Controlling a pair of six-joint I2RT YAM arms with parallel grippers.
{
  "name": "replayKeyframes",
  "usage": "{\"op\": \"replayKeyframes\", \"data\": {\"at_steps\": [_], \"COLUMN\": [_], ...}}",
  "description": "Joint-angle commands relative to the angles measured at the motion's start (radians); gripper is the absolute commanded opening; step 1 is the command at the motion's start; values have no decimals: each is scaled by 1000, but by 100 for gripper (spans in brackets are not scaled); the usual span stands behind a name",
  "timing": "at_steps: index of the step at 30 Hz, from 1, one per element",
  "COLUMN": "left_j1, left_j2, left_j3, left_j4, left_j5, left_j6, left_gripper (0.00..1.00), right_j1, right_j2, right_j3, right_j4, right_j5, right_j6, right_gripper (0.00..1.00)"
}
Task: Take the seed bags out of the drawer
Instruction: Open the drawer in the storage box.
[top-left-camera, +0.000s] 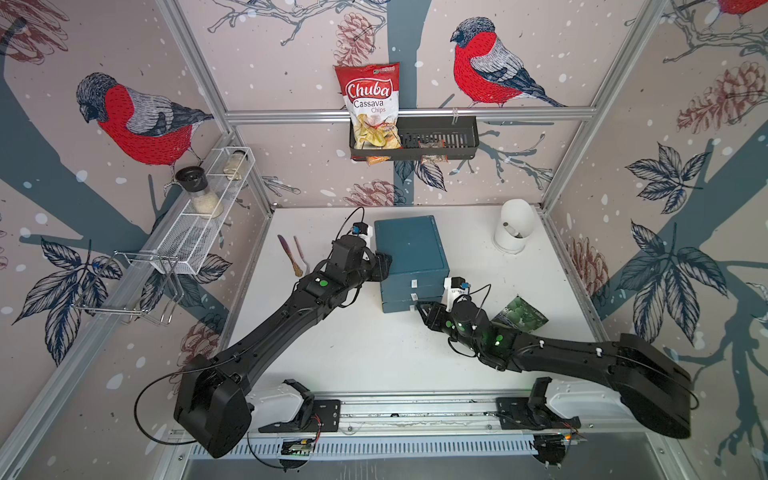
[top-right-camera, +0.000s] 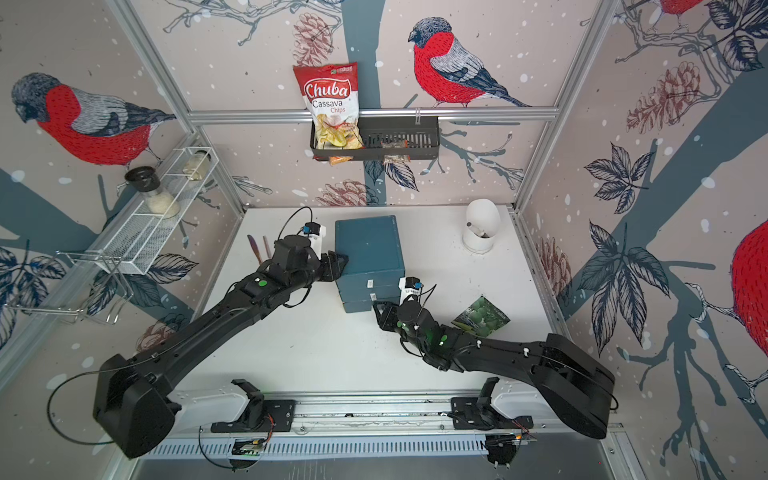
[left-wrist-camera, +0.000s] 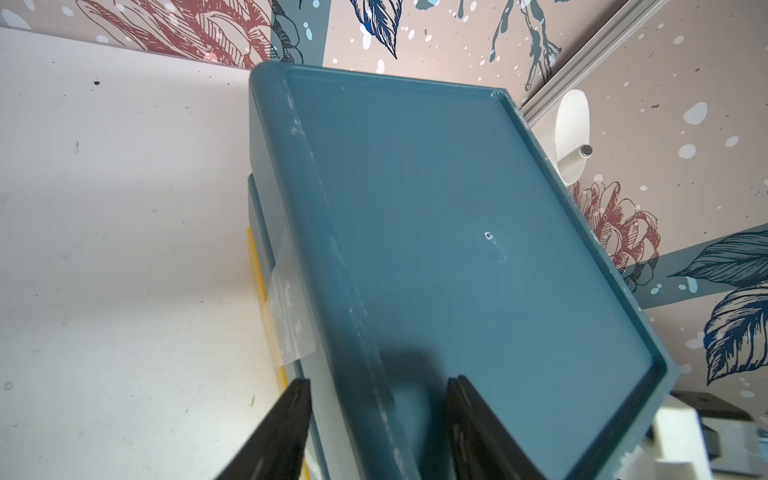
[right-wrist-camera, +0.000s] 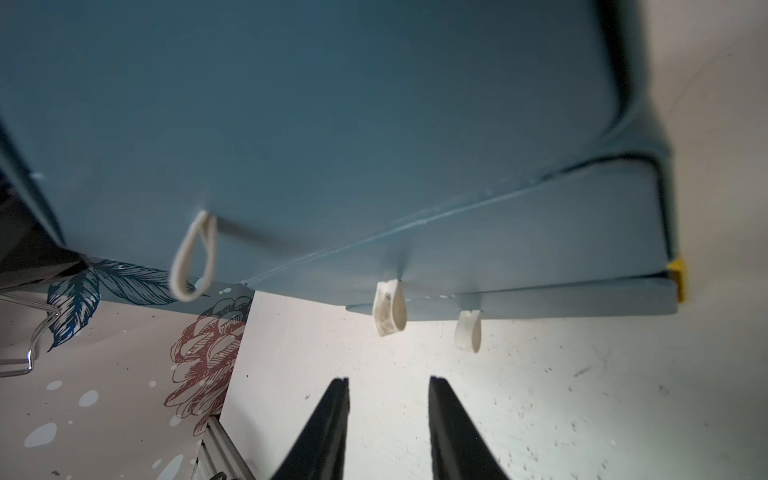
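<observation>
A teal drawer unit stands mid-table, and what is inside its drawers is hidden. Its stacked fronts carry white loop pulls. One dark green seed bag lies flat on the table, right of the unit and beside my right arm. My left gripper is open and straddles the unit's upper left edge, one finger outside the wall and one over the top. My right gripper is open just in front of the lowest pulls, with only bare table between its fingers.
A red Chuba chips bag stands in a black wall basket. A white rounded holder sits back right. Two utensils lie left of the unit. A wire shelf with jars hangs on the left wall.
</observation>
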Motion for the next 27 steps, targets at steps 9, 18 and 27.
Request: {"op": "replayKeyframes", "data": {"at_steps": [9,18,27], "left_j1": [2,2,2], "left_j2": [0,-1,-10], "left_j3": [-9,-16,-33], "left_j4": [-110,-127,-120], "left_j5": [-25,-24,-10], "left_j6": [31,49,55], "left_gripper": [54,53,53], "right_j1": [-14,-50,-45], "right_j2": [102,161,145], "right_j3": [-10,-3,-12], "right_j4": [241,291,273], "right_j5": [17,-22,-23], "right_j6": [36,40,11], "right_gripper": [36,29,9]}}
